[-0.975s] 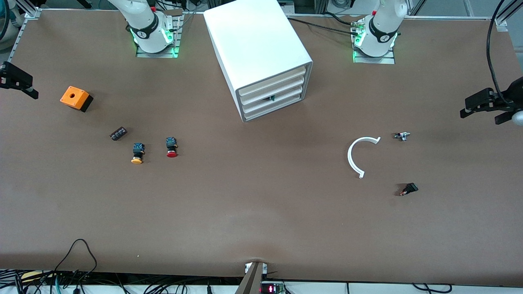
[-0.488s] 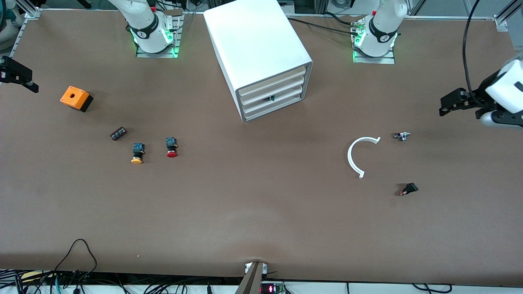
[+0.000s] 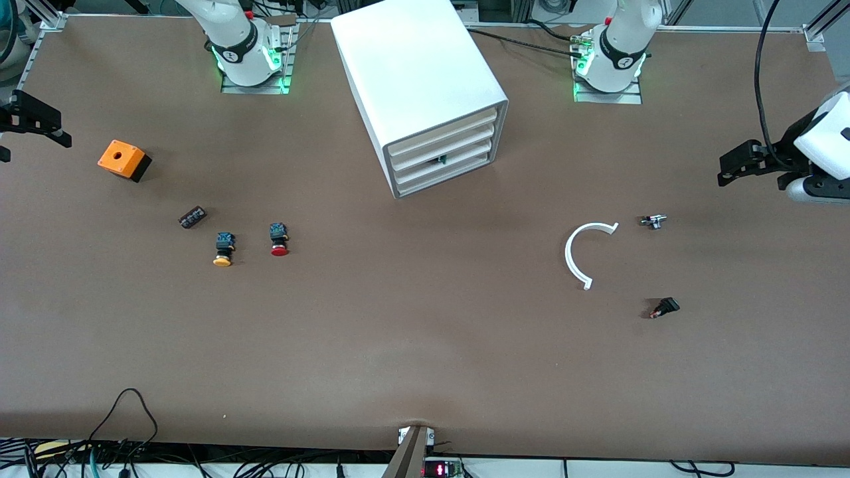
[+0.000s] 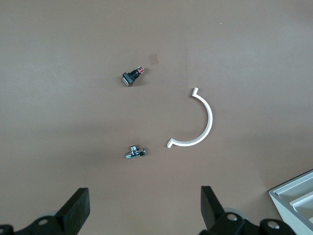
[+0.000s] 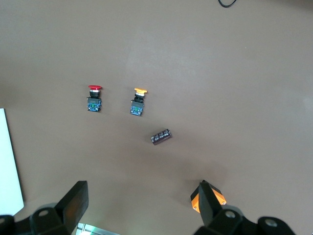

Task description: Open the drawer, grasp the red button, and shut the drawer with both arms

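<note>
**Q:** Where do the grippers stand, and in what state?

**A:** The left gripper (image 3: 737, 166) hangs over the table edge at the left arm's end, fingers (image 4: 78, 208) spread wide with nothing between them. The right gripper (image 3: 40, 123) hangs over the right arm's end, close to the orange cube (image 3: 123, 160). Its fingers (image 5: 73, 203) are likewise apart and empty.

**Q:** Where are the task's things?

**A:** The cabinet (image 3: 418, 79) sits between the arm bases. All four drawers appear shut; a small dark-green object shows at one drawer (image 3: 441, 159) front. The red button (image 3: 279, 239) lies on the table toward the right arm's end, beside the yellow button (image 3: 223, 249) and near a dark block (image 3: 192, 217).

**Q:** How is the button likely to handle?

**A:** Judged small, light and rigid. The round cap is probably smooth and may slip or roll. Take hold across the flat-sided blue body (image 5: 94, 104), not the cap.

**Q:** And the drawer?

**A:** The front is plain, with no handle visible. Purchase is probably limited to its edge, and the cabinet may slide unless braced.
</note>
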Controlling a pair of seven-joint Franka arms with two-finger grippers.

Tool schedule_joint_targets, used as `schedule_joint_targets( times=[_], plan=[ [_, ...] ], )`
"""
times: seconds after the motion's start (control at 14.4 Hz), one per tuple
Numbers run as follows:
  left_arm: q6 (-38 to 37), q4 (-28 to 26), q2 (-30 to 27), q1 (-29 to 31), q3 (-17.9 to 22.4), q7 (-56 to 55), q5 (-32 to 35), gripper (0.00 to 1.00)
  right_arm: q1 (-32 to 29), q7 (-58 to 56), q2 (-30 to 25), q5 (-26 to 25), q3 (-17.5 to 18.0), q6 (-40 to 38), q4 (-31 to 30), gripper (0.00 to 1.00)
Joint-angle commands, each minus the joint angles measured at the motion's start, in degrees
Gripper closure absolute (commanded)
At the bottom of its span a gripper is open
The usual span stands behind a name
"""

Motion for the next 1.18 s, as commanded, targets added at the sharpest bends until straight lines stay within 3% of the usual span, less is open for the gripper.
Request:
schedule_joint_targets(
  times=[0.0, 0.56, 1.11],
  plan=[
    [1.2, -1.2, -1.1, 0.0, -0.3, 0.1, 0.8, 0.00, -0.2, 0.0, -0.1, -0.8, 0.4, -1.5, 0.5, 0.00],
    [1.7, -0.9, -0.5, -0.9, -0.3, -0.4, 1.5, 0.00, -0.2, 0.0, -0.1, -0.8, 0.5, -1.6, 0.5, 0.00],
    [1.2, -1.1, -1.1, -5.8, 3.2, -0.4, 1.6, 0.00, -0.2, 0.0, -0.1, -0.6, 0.5, -1.6, 0.5, 0.00]
  ],
)
